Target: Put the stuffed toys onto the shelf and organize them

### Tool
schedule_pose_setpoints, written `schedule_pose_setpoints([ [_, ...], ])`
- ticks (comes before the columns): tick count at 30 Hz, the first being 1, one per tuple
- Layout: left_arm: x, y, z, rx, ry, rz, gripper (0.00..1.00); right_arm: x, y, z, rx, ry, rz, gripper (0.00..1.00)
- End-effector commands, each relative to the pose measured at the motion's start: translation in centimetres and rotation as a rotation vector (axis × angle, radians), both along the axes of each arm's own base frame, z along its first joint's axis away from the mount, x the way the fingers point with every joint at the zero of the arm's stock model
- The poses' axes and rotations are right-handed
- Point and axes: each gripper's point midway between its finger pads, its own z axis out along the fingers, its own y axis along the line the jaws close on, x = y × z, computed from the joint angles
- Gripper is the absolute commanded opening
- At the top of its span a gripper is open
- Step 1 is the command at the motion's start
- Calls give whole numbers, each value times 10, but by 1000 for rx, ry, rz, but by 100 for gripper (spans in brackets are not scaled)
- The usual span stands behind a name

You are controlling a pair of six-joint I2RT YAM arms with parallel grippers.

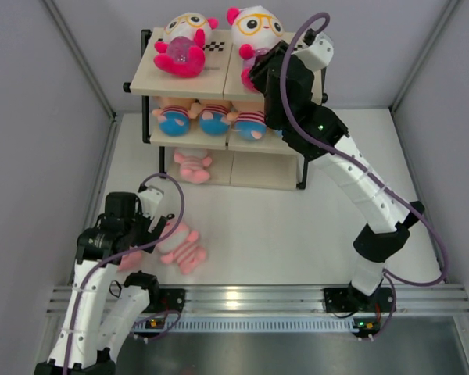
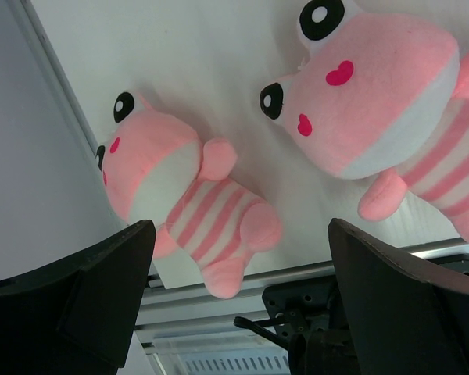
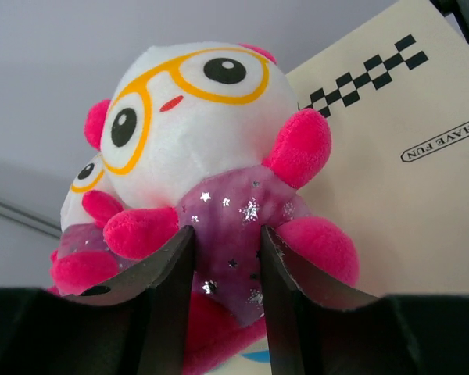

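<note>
The shelf [image 1: 189, 82] stands at the back. Its top board holds two white-and-magenta toys with glasses, a left one [image 1: 184, 43] and a right one [image 1: 256, 30]. My right gripper [image 1: 258, 72] is opening at the right toy's glittery belly [image 3: 234, 207], with the toy resting on the top board [image 3: 406, 195]. Peach toys [image 1: 207, 117] lie on the middle tier and a pink striped toy [image 1: 191, 166] on the bottom tier. My left gripper [image 1: 158, 230] is open and empty over two pink striped toys on the table, one [image 2: 180, 195] to the left and one [image 2: 391, 109] to the right.
The second white-and-magenta toy [image 3: 82, 234] lies to the left of the one at my right gripper. Grey walls enclose the table on both sides. A metal rail [image 1: 250, 297] runs along the near edge, close to the two pink toys [image 1: 184, 248].
</note>
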Motion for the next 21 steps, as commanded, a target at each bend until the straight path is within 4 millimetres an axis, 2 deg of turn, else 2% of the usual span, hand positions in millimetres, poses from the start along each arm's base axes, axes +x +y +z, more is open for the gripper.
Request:
schedule_pose_setpoints([
  [1, 0, 3, 9, 19, -32, -10, 99, 0, -16, 16, 80, -23, -4, 38],
  [3, 1, 3, 9, 22, -36, -9, 99, -1, -15, 19, 89, -29, 6, 46],
  [8, 0, 1, 9, 12, -33, -13, 99, -9, -10, 38, 115, -64, 71, 57],
  [14, 1, -1, 6, 3, -25, -16, 99, -25, -15, 56, 60, -110, 72, 60],
  [16, 0, -3, 3, -5, -12, -20, 99, -40, -22, 68, 44, -142, 58, 61],
  [17, 0, -4, 1, -11, -7, -22, 99, -45, -33, 77, 10, -163, 3, 63],
  [18, 0, -5, -3, -17, 6, -24, 99, -58, -24, 80, -13, -177, 21, 63],
  [20, 0, -9, -9, -35, 31, -26, 99, -70, -24, 89, -96, -210, -4, 66],
  [21, 0, -8, -12, -31, 41, -24, 98, -82, -13, 92, -129, -221, 27, 67],
])
